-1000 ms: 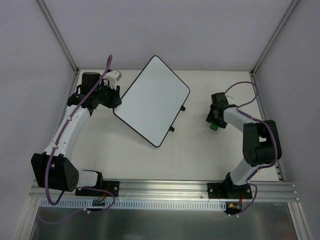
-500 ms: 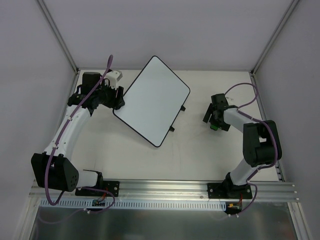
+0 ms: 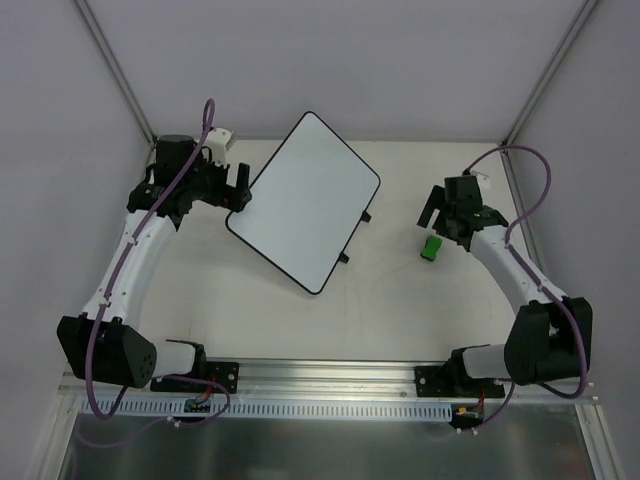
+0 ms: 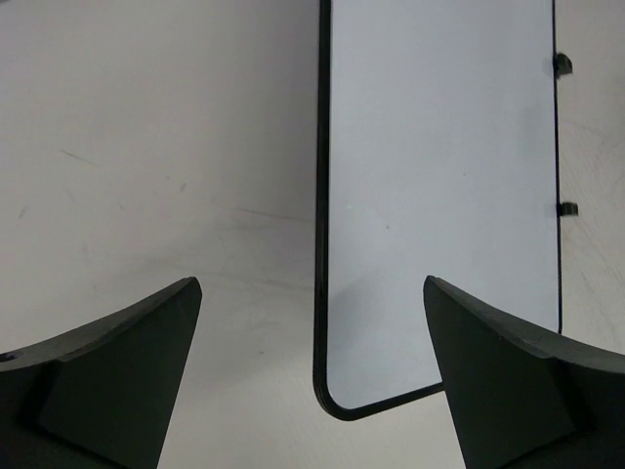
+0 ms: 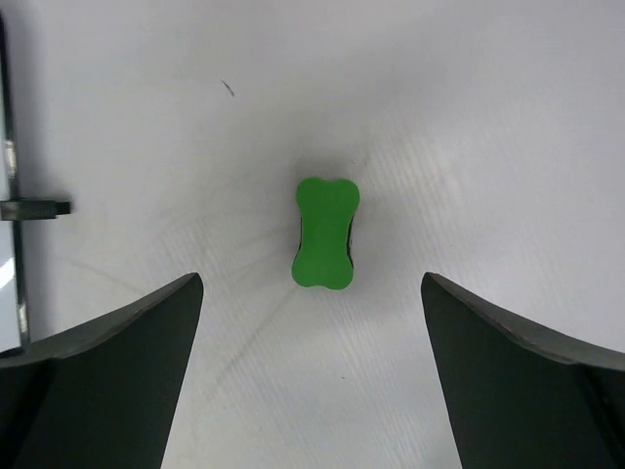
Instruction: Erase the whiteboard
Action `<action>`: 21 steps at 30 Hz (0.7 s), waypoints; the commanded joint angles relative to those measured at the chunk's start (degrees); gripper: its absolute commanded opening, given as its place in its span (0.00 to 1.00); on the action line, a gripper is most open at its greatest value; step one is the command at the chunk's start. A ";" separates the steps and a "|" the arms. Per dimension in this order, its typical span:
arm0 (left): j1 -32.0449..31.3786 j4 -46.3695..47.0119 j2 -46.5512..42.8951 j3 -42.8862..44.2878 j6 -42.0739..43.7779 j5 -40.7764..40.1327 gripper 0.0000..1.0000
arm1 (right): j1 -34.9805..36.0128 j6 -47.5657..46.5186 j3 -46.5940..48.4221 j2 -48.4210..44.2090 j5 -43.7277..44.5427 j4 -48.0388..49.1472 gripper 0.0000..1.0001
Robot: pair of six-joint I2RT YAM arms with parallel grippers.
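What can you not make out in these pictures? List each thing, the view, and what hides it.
Whiteboard, left wrist view: far end cut off by the top edge; one near corner behind a finger of the left gripper.
Whiteboard, right wrist view: only a sliver shows at the left edge.
Whiteboard, top view: too small to show faint marks.
Green eraser: underside, every view.

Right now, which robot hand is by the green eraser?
The right gripper: its open jaws hang by the green eraser. The left gripper, also open, faces the edge of the whiteboard instead.
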 commanded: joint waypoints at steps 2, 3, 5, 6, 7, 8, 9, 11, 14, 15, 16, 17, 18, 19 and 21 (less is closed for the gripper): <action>-0.51 1.18 -4.25 6.06 -6.52 -11.83 0.99 | -1.51 -9.60 9.11 -9.80 2.95 -2.24 0.99; -0.51 1.18 -4.77 6.77 -7.50 -14.22 0.99 | -2.12 -11.27 10.60 -10.94 4.00 -2.68 0.99; -0.51 1.18 -6.71 9.23 -10.04 -18.88 0.99 | -2.22 -16.71 15.26 -14.11 6.02 -2.95 0.99; -0.51 1.18 -7.41 10.10 -10.50 -22.73 0.99 | -2.13 -18.38 16.75 -15.16 8.12 -2.77 0.99; -0.51 1.18 -9.16 11.77 -10.50 -24.25 0.99 | -2.13 -20.05 18.33 -16.04 8.93 -2.86 0.99; -0.51 1.09 -9.96 12.65 -12.33 -25.57 0.99 | -2.22 -23.29 21.66 -17.44 9.72 -2.86 0.99; -0.51 1.18 -10.75 13.53 -12.43 -27.59 0.99 | -2.22 -24.80 23.26 -18.24 10.68 -2.77 0.99; -0.51 1.18 -13.56 16.17 -12.26 -28.31 0.99 | -2.22 -27.62 26.42 -19.99 11.57 -2.68 0.99; -0.51 1.09 -16.81 19.33 -11.30 -28.92 0.99 | -2.22 -31.84 31.78 -21.41 13.15 -2.51 0.99; -0.51 1.18 -17.52 20.12 -11.29 -29.19 0.99 | -2.13 -32.63 32.93 -22.28 12.98 -2.59 0.99; -0.51 1.18 -18.74 21.26 -9.81 -29.54 0.99 | -2.22 -33.86 34.77 -22.90 12.63 -2.42 0.99; -0.51 1.26 -19.36 21.97 -8.58 -29.71 0.99 | -2.13 -34.57 35.39 -23.52 12.36 -2.16 0.99; -0.51 1.26 -19.81 22.59 -7.70 -29.89 0.99 | -2.13 -35.27 35.84 -24.22 11.84 -0.76 0.99; -0.51 1.18 -20.59 23.64 -7.25 -30.07 0.99 | -2.22 -36.84 35.93 -25.88 11.66 0.12 0.99; -0.51 1.18 -21.39 24.35 -5.85 -31.47 0.99 | -2.22 -38.52 35.93 -27.64 10.87 2.58 0.99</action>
